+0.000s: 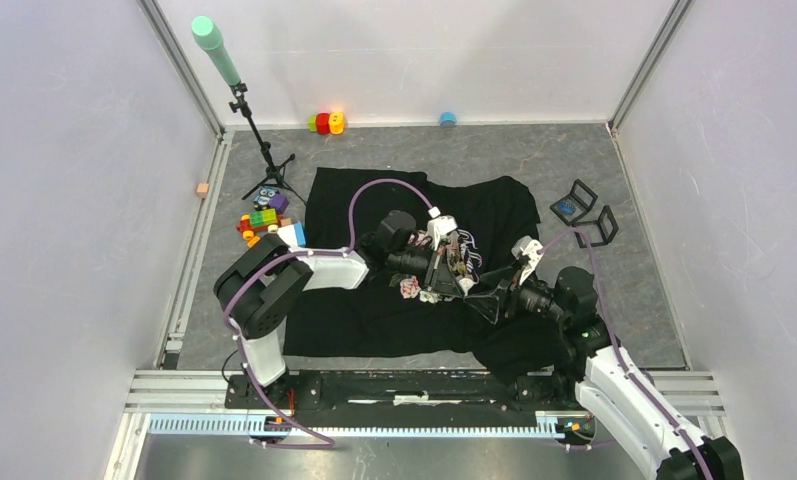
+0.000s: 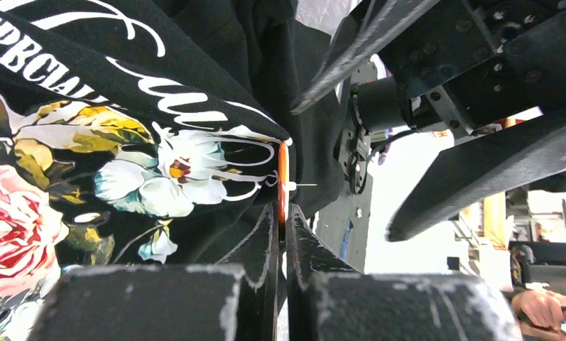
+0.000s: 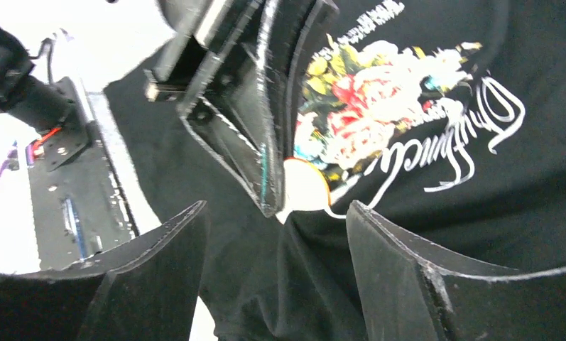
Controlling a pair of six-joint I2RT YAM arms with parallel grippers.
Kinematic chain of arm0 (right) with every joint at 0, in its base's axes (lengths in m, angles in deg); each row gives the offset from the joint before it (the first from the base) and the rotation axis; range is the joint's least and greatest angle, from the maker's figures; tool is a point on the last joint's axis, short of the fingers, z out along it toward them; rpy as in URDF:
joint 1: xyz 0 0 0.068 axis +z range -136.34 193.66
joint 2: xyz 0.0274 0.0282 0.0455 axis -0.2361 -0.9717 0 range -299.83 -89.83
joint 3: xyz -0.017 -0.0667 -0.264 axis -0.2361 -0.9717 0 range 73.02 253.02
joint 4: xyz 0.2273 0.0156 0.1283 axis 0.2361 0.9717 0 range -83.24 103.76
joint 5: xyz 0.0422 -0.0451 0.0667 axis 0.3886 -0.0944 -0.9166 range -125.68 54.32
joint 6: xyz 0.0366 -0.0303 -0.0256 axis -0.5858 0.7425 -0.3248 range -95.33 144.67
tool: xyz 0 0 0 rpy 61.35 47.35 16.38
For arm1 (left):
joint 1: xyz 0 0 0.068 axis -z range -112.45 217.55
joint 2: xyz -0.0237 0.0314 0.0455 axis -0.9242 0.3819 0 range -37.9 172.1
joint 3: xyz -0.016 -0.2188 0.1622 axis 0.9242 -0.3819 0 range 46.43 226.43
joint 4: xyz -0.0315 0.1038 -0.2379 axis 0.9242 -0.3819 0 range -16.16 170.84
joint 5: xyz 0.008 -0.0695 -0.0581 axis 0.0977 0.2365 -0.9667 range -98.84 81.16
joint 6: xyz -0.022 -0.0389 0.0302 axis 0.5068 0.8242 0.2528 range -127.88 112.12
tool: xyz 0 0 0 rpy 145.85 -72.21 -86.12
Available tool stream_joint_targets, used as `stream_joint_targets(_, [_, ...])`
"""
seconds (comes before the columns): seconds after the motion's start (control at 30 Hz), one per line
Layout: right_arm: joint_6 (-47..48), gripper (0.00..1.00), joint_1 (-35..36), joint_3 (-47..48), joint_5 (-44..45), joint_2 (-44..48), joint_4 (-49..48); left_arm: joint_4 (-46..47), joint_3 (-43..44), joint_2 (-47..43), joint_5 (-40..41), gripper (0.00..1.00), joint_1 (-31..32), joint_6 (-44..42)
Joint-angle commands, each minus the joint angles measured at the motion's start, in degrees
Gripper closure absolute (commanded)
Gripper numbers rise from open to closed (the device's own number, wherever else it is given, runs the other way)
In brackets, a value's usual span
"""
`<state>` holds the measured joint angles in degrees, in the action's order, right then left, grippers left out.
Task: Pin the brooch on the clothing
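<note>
The black T-shirt (image 1: 374, 310) lies spread on the table, its rose print and white script bunched up between the two grippers. My left gripper (image 2: 283, 209) is shut on the brooch (image 2: 283, 177), a thin round disc with an orange rim seen edge-on, its pin pointing right. The brooch's face rests against the printed fabric (image 2: 159, 170). In the right wrist view the brooch (image 3: 305, 186) shows as a white disc at the tip of the left fingers (image 3: 262, 149). My right gripper (image 3: 278, 209) is open, its jaws wide on either side of a raised fold of shirt (image 3: 315, 284) just below the brooch.
A tripod with a green cylinder (image 1: 214, 40) stands at the back left, with toy blocks (image 1: 264, 220) beside the shirt. Red and yellow blocks (image 1: 326, 122) and a blue piece (image 1: 447, 118) lie by the back wall. Black frames (image 1: 584, 212) sit right of the shirt.
</note>
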<state>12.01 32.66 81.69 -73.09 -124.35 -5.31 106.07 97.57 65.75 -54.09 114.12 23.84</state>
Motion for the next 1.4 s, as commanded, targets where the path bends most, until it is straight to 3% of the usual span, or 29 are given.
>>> stream_joint_targets(0.0, [-4.34, 0.23, 0.20, 0.79, -10.75, 0.37, -9.32, -0.87, -1.59, -3.68, -10.39, 0.98, -1.51, -4.33])
stream_joint_targets(0.43, [-10.39, 0.26, 0.13, -1.51, -16.64, -6.62, -20.53, -1.84, -5.69, -9.50, -15.84, 0.98, -2.27, -6.43])
stream_joint_targets(0.8, [-11.15, 0.44, 0.24, -2.87, -18.01, -10.07, -22.93, -1.18, -5.45, -10.33, -16.47, 0.98, -2.21, -5.81])
stream_joint_targets(1.17, [-10.73, 0.49, 2.03, -2.36, -17.31, -12.59, -23.95, -1.28, -4.51, -9.61, -16.49, 0.98, -1.18, -5.32])
stream_joint_targets(1.37, [-10.87, 0.62, 2.63, -2.25, -16.90, -13.93, -24.61, -1.25, -3.94, -9.09, -16.53, 0.98, -0.49, -5.18])
